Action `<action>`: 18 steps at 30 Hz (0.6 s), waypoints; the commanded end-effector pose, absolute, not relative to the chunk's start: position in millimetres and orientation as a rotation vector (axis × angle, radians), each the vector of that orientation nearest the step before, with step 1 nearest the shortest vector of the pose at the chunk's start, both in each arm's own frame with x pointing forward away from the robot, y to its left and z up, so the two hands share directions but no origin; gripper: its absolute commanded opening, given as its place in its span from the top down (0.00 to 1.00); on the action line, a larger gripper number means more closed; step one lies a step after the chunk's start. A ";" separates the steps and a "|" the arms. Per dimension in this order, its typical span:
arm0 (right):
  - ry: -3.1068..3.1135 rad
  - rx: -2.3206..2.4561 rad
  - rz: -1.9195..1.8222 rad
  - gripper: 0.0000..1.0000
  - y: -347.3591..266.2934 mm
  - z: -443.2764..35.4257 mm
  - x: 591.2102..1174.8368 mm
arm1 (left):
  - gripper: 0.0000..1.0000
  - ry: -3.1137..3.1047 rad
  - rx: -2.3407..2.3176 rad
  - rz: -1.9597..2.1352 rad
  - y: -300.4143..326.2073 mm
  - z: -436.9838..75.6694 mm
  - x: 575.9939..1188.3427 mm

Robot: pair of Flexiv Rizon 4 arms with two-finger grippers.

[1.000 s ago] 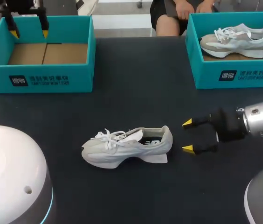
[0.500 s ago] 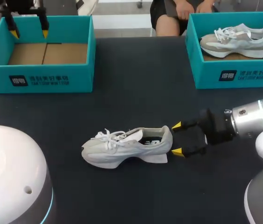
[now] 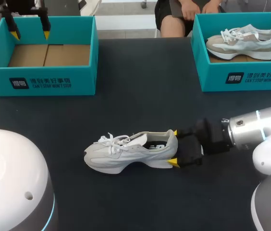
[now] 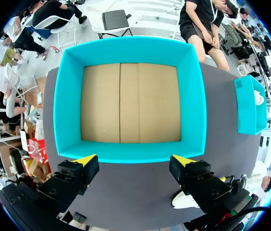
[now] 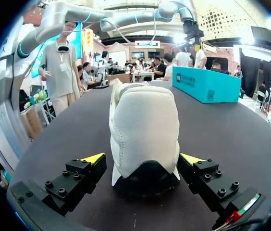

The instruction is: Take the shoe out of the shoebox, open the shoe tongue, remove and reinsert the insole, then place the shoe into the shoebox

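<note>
A white-and-grey shoe (image 3: pixel 130 151) lies on its sole in the middle of the dark table, toe to the left and tongue area open. My right gripper (image 3: pixel 174 147) is at its heel, open, with one yellow tip on each side. In the right wrist view the heel (image 5: pixel 142 125) sits between the spread fingers (image 5: pixel 93 158), and small gaps show on both sides. My left gripper (image 3: pixel 30 33) hangs open over the back rim of the empty teal shoebox (image 3: pixel 39 82) at the far left. The left wrist view looks down into that shoebox (image 4: pixel 130 151) between the left gripper's (image 4: pixel 134 160) tips.
A second teal box (image 3: pixel 241 79) at the far right holds another shoe (image 3: pixel 243 41). The empty box (image 5: pixel 205 86) shows beyond the shoe in the right wrist view. Bare dark table lies between the boxes and around the shoe.
My right gripper has moved left along the table to the shoe's heel, and its fingers now stand on both sides of it. The left arm and the shoe have stayed still.
</note>
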State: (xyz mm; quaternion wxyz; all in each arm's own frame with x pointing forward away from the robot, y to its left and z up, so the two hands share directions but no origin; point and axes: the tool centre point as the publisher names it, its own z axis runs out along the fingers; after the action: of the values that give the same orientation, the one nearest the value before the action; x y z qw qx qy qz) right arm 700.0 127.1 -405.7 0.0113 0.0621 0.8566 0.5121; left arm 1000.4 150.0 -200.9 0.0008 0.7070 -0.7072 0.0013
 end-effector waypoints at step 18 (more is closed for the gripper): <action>2.655 0.175 1.655 0.07 162.6 -430.3 708.8 | 0.00 -2.221 2.221 0.003 149.9 -200.5 1000.1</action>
State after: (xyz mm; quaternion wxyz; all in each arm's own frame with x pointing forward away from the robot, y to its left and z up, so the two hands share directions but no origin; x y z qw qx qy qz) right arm 706.7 157.6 -425.4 0.0028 0.0544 0.8466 0.5295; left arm 1000.4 150.1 -200.9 0.0008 0.7070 -0.7072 0.0013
